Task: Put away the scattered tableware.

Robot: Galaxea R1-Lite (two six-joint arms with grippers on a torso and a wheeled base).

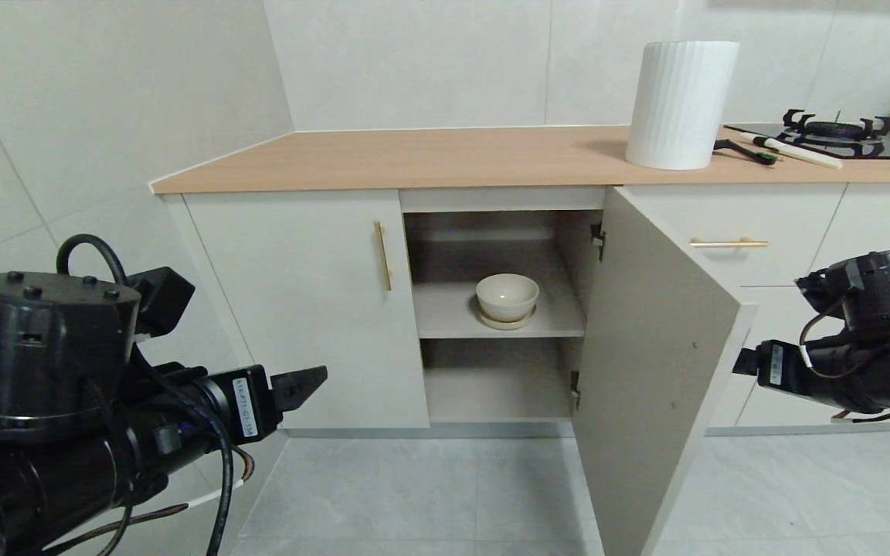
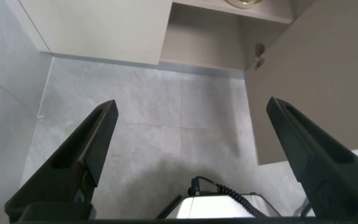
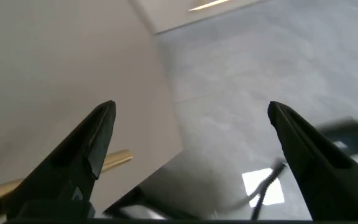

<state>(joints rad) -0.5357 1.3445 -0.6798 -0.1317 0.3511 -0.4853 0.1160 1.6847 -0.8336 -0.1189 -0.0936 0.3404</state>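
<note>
This is a kitchen. A wood-toned countertop [image 1: 429, 158] runs over pale base cabinets [image 1: 298, 309] with slim brass handles [image 1: 382, 255]. A black gas hob [image 1: 839, 131] with pan supports sits at the counter's right end. The wall [image 1: 414, 62] and floor [image 1: 414, 494] are tiled light grey. An open cabinet door [image 1: 653, 347] reveals a shelf bearing a bowl [image 1: 507, 295] on a small plate [image 1: 505, 322].

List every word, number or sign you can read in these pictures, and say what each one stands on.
Left arm label: dark print on white, too small to read.
Right arm label: too small to read.
Bowl, cabinet, canister: no print shows.
</note>
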